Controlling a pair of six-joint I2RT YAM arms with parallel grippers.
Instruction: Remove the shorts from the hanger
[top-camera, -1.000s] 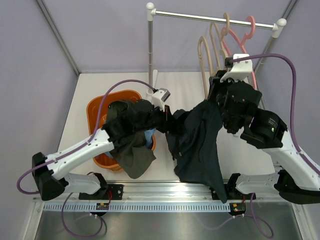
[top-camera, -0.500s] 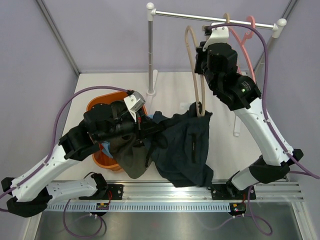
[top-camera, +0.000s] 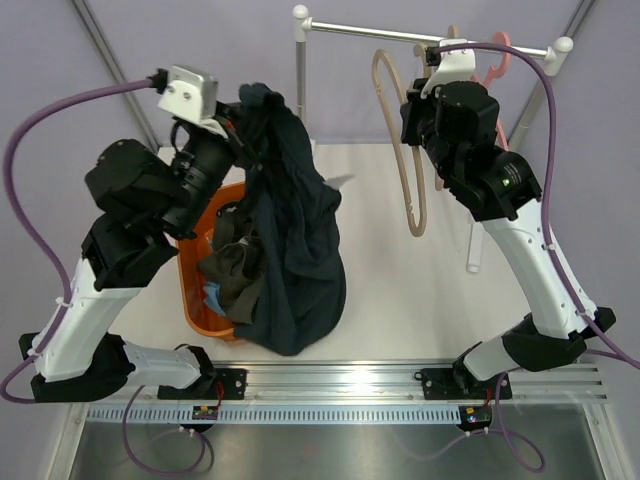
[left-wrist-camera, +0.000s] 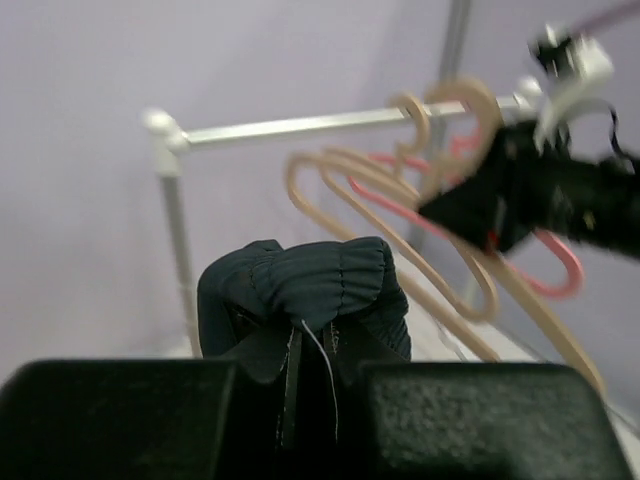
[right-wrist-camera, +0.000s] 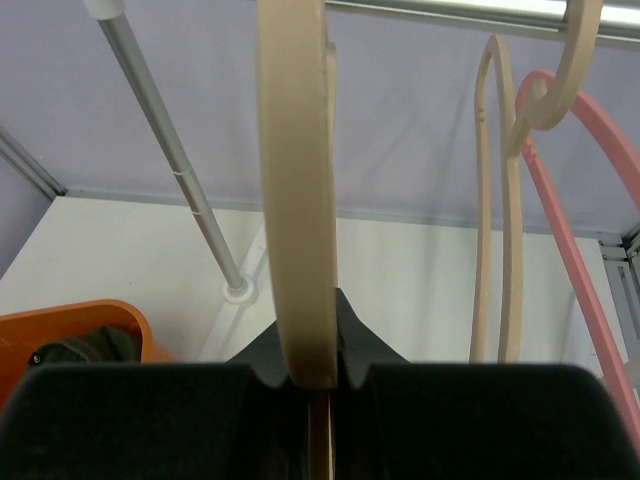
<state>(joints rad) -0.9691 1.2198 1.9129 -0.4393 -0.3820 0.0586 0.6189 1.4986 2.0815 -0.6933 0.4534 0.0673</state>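
Navy cloth, the dark navy shorts (top-camera: 295, 240) hang limp and creased at the left, clear of any hanger; their bunched waistband is pinched in the left gripper (left-wrist-camera: 300, 375), held high, I judge, to drop them into the orange basket (top-camera: 188, 300) below, where the olive green pair (top-camera: 235, 270) and light blue pair (top-camera: 212, 296) lie; the right gripper (right-wrist-camera: 318, 385) clamps the bare beige hanger (top-camera: 410, 190) near the rail (top-camera: 400, 35), probably to rehang it.

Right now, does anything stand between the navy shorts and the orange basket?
Nothing visible does. The navy shorts hang from the left gripper just above the orange basket. The beige hanger, held in the right gripper, is off to the side.
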